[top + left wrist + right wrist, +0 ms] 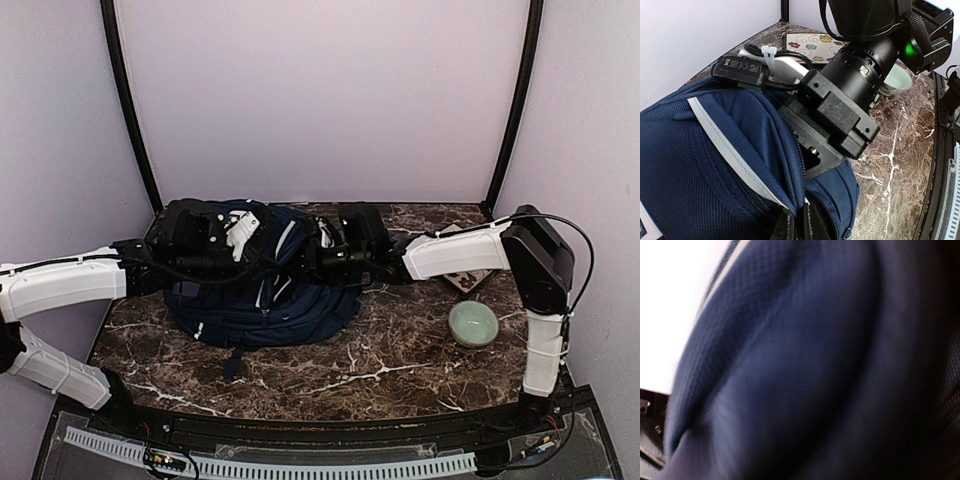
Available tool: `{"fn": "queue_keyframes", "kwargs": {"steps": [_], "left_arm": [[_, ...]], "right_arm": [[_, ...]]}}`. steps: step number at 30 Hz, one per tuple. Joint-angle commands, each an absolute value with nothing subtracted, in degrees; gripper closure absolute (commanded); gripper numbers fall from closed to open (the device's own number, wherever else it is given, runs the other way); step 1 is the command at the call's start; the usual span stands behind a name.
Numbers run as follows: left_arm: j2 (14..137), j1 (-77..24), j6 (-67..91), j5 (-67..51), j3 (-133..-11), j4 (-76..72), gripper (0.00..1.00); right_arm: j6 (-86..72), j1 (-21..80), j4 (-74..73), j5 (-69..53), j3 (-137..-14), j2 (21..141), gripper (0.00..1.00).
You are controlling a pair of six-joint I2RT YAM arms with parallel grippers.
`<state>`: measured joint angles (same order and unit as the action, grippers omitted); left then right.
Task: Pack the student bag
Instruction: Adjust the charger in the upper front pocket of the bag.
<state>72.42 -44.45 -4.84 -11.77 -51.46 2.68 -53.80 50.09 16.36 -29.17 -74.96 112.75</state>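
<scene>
One student bag (290, 300) on brown marbled table (380, 370), lilac walls (320, 100) around.

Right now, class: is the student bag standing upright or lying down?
Lying down: in the top view the student bag is spread low across the marble table, a strap trailing toward the near edge.

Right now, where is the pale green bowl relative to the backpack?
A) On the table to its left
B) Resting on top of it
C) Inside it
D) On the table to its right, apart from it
D: the bowl sits on the marble table, to the right of the student bag, with bare tabletop between them.
</scene>
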Motion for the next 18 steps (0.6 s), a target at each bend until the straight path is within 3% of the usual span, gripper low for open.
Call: {"fn": "queue_keyframes", "kwargs": {"steps": [1, 8, 18], "left_arm": [[69.83, -45.08, -4.20, -19.53, -51.28, -1.88, 1.00], [72.90, -45.02, -0.15, -22.85, -50.97, -3.46, 1.00], [76.68, -45.06, 3.14, -21.86, -51.81, -2.47, 1.00]], "right_arm": [[-57.02, 51.86, 21.73, -30.42, -79.73, 117.84, 0.96], [-54.96, 51.59, 19.16, -27.68, -80.12, 116.72, 0.97], [-49.85, 47.09, 14.59, -23.27, -71.49, 103.09, 0.95]]}}
